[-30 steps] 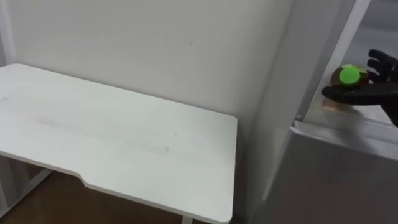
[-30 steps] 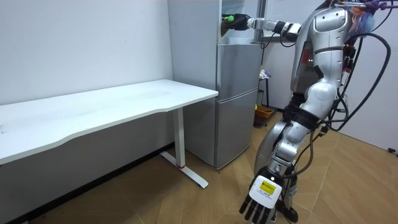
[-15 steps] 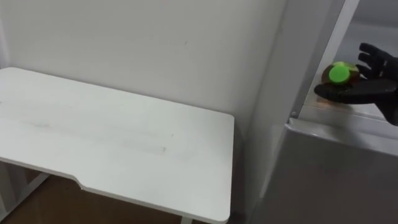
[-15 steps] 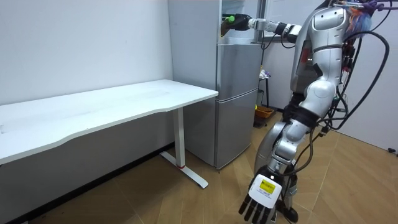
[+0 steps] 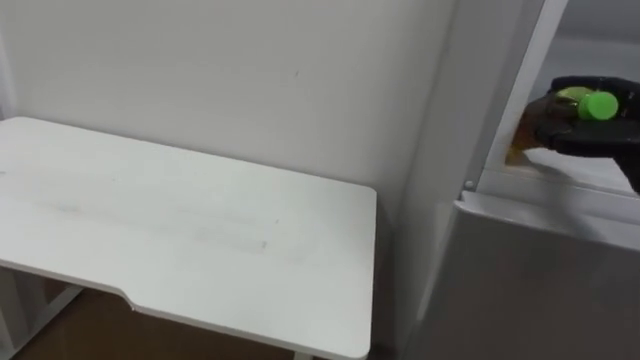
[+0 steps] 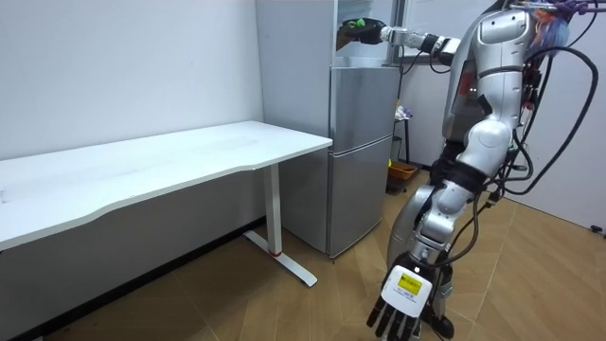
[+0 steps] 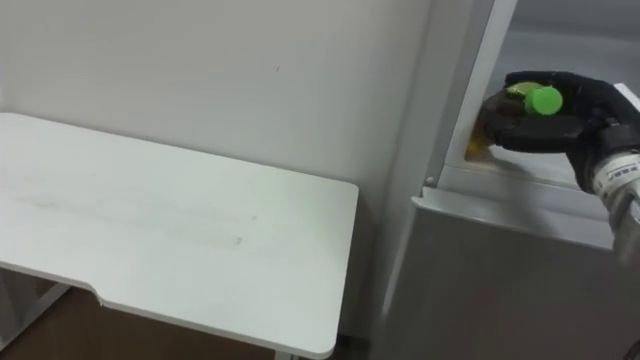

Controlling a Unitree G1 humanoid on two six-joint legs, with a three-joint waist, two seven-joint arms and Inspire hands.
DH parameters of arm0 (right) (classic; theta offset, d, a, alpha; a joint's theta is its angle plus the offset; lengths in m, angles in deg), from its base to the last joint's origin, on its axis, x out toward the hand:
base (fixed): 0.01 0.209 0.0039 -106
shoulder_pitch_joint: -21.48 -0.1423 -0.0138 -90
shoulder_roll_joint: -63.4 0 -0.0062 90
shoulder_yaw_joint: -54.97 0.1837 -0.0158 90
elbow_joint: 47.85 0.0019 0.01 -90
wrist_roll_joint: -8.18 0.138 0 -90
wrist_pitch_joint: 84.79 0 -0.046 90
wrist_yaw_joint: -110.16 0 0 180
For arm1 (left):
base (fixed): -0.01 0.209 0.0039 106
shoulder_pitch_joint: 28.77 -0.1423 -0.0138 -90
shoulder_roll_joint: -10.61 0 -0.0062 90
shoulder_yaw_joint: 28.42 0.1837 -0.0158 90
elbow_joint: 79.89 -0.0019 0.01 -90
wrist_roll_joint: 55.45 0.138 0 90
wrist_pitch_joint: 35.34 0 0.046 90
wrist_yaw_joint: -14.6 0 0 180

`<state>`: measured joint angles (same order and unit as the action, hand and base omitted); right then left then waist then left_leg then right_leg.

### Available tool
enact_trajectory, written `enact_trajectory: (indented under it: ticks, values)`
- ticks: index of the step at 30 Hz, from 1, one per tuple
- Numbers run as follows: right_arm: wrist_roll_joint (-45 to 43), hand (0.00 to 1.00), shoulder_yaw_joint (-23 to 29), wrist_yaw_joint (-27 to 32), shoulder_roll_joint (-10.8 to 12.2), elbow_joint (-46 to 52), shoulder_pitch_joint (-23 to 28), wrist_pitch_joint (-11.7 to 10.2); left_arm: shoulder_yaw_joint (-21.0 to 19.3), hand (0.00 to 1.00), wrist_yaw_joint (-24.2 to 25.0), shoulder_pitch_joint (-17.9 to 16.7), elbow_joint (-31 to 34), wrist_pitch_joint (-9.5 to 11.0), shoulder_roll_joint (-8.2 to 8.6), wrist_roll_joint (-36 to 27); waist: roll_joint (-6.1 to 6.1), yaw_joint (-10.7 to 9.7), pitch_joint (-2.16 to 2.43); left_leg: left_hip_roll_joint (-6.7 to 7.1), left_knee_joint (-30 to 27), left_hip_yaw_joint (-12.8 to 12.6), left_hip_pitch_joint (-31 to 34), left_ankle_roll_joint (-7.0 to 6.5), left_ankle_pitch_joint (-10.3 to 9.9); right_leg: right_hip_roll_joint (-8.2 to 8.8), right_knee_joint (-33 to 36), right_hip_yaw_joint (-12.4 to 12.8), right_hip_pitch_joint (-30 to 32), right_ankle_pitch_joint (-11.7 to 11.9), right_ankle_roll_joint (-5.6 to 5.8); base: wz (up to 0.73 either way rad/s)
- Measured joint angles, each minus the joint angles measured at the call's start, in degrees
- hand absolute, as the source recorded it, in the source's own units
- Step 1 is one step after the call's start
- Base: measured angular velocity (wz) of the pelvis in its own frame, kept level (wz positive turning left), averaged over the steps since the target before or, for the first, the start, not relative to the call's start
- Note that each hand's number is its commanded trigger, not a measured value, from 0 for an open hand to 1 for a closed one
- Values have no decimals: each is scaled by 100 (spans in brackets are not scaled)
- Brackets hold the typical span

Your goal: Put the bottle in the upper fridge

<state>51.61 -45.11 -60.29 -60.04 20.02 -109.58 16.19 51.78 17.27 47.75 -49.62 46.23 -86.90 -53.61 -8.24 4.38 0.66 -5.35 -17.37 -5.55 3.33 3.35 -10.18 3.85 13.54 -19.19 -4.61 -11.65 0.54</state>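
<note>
The right hand (image 7: 572, 118), fingers curled round the bottle (image 7: 544, 100), is holding it just inside the upper fridge (image 7: 560, 35), where it is looking light, stiff, maybe slick, suiting a mid-body grip, left hand (image 6: 399, 305) hanging slack-fingered

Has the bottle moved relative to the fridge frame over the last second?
Yes. The bottle, held in the right hand, has shifted right, farther from the fridge frame.
</note>
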Motion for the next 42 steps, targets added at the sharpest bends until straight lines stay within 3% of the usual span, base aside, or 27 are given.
enact_trajectory:
  ticks: [10, 12, 17, 25, 30, 37, 38, 39, 40, 42]
  values:
    - [-348, 100, 5, 167, -55, -12, 70, -73, 52, 0, 150, 26, 1, -2, -74, -3, -89, 14, -15, -6, -35, -31, 15, 1, -2, 0, -3, 23, 67, 0, 0, 0]
    - [-390, 100, 6, 210, -54, -12, 130, -104, 55, 0, 150, 58, 1, -3, -107, -4, -127, 17, 4, -17, -70, -31, 72, 4, -15, -7, 1, 21, 83, 1, -2, 0]
    - [-604, 100, -4, 299, -47, -12, 151, -121, 108, 0, 147, 127, 0, -3, -183, -6, -117, 61, -7, -87, -234, -28, 207, 5, -113, -60, 5, 16, 95, 19, -10, 0]
    - [-1533, 100, -3, 868, 277, -49, 203, -367, 239, 0, 9, 396, -11, 0, -219, -4, -57, 203, -57, -125, -334, -25, 333, 4, -113, -97, 19, 52, 249, 70, -36, -1]
    - [-1730, 100, 0, 1575, 724, -767, 181, -867, 718, 0, -97, 538, -27, 8, -195, -20, -36, 384, -71, -125, -365, -19, 431, -9, -112, -97, 17, 51, 270, 106, -31, 1]
    - [-1913, 100, -8, 2152, 890, -1700, -159, -1294, 799, 0, -99, 742, -52, 5, -200, -4, 35, 601, -119, -110, -480, 123, 618, -25, -113, -91, 47, -89, 372, 111, -32, 10]
    - [-1905, 76, -4, 2236, 890, -1901, -259, -1328, 796, 0, -119, 773, -64, 2, -204, -7, 44, 654, -126, -108, -497, 141, 624, -26, -114, -93, 43, -101, 363, 110, -32, 9]
    - [-1888, 14, 3, 2295, 889, -2095, -342, -1344, 789, 0, -162, 774, -61, 2, -215, -10, 47, 683, -128, -107, -525, 169, 643, -26, -114, -98, 28, -127, 356, 110, -32, 9]
    - [-1876, 4, 4, 2327, 889, -2169, -370, -1346, 785, 0, -196, 772, -63, 0, -222, -9, 47, 692, -128, -106, -537, 181, 653, -27, -115, -100, 21, -139, 360, 110, -32, 8]
    - [-1753, 0, 1, 2382, 889, -2428, -506, -1350, 776, 0, -254, 771, -66, -37, -224, -4, 42, 732, -126, -105, -558, 197, 695, -27, -114, -102, 11, -143, 361, 110, -32, 4]
